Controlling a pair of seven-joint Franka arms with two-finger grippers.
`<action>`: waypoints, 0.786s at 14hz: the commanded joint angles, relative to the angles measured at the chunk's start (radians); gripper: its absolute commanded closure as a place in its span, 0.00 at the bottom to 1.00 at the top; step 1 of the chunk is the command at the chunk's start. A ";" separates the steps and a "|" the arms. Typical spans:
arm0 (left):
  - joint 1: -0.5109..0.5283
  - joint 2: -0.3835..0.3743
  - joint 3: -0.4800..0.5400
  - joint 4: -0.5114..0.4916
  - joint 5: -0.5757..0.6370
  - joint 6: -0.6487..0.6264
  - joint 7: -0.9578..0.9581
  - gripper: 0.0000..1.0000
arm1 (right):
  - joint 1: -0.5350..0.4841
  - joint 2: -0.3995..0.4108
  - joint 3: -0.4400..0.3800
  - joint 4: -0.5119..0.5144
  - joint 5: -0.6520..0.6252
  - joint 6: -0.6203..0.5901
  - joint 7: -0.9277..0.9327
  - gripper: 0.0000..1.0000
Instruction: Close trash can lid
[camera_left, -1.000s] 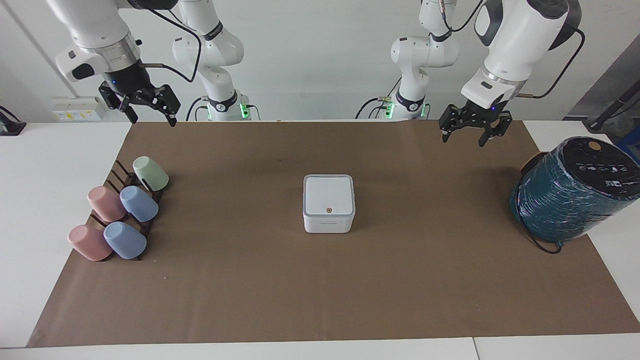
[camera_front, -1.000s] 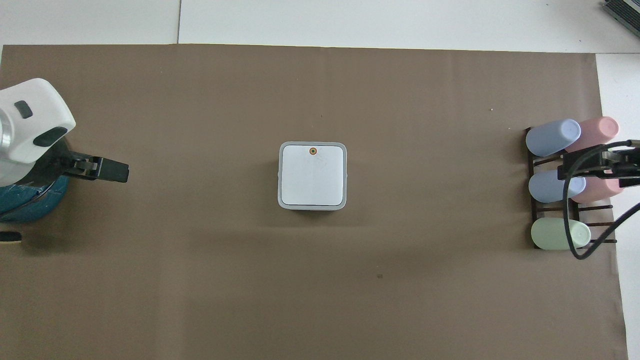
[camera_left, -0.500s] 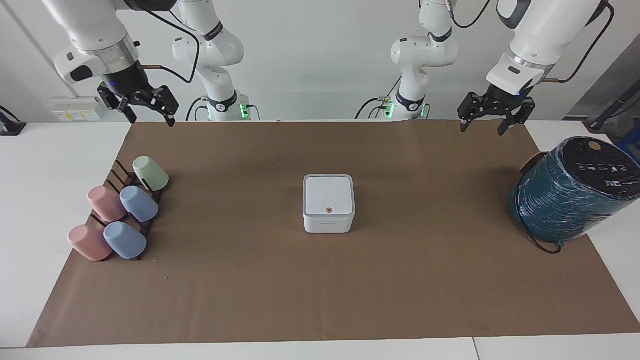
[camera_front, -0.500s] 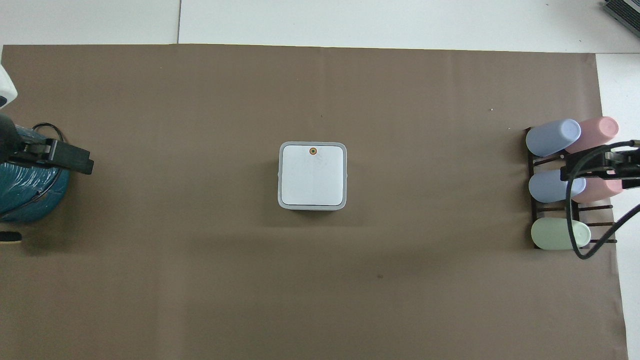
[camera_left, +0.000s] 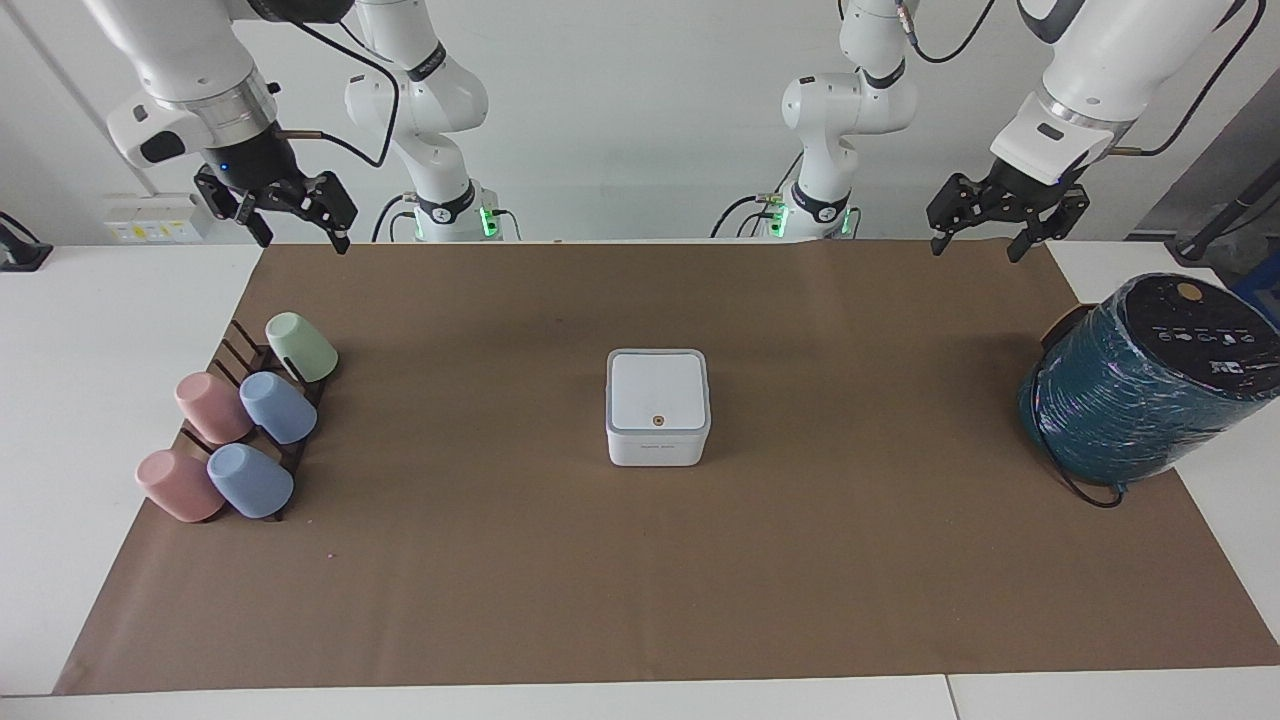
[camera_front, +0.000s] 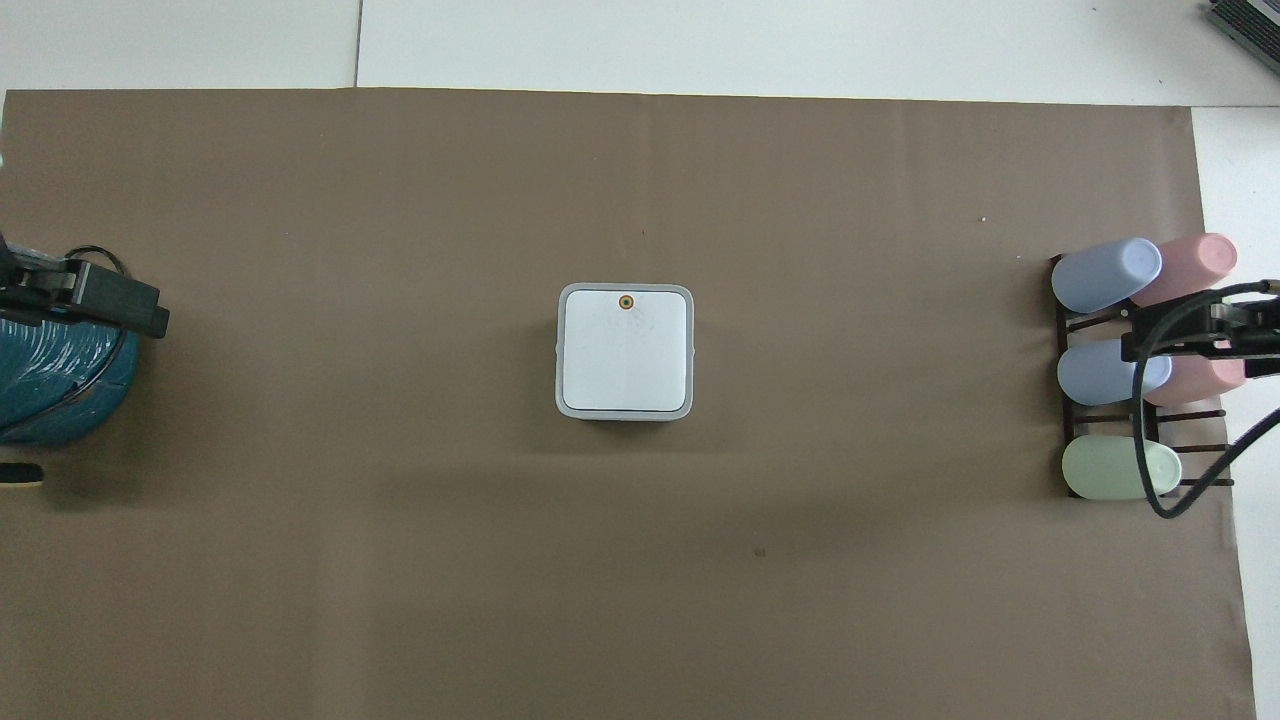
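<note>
Where the brown paper mat (camera_left: 800, 560) is barest, mid-table, we find the trash can (camera_left: 658, 445), its lid (camera_left: 657, 390) lying flat and shut on the grey rim, orange dot up. Our left gripper (camera_left: 1007, 215) hangs high near the teal-wrapped cylinder (camera_left: 1140, 400), fingers spread, empty. Our right gripper (camera_left: 290, 215) hangs above the cup rack (camera_left: 255, 420), fingers likewise parted, holding nothing. Five pastel cups (camera_left: 275, 408) lie on the rack.
</note>
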 joint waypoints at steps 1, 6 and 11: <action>0.000 -0.072 -0.003 -0.097 0.007 -0.004 0.012 0.00 | -0.007 -0.006 0.003 -0.008 -0.007 -0.007 -0.015 0.00; 0.005 -0.087 -0.002 -0.123 0.009 0.034 0.016 0.00 | -0.008 -0.006 0.003 -0.006 -0.006 -0.004 -0.015 0.00; -0.004 -0.086 -0.006 -0.120 0.044 0.042 0.015 0.00 | -0.008 -0.006 0.003 -0.008 -0.006 -0.004 -0.015 0.00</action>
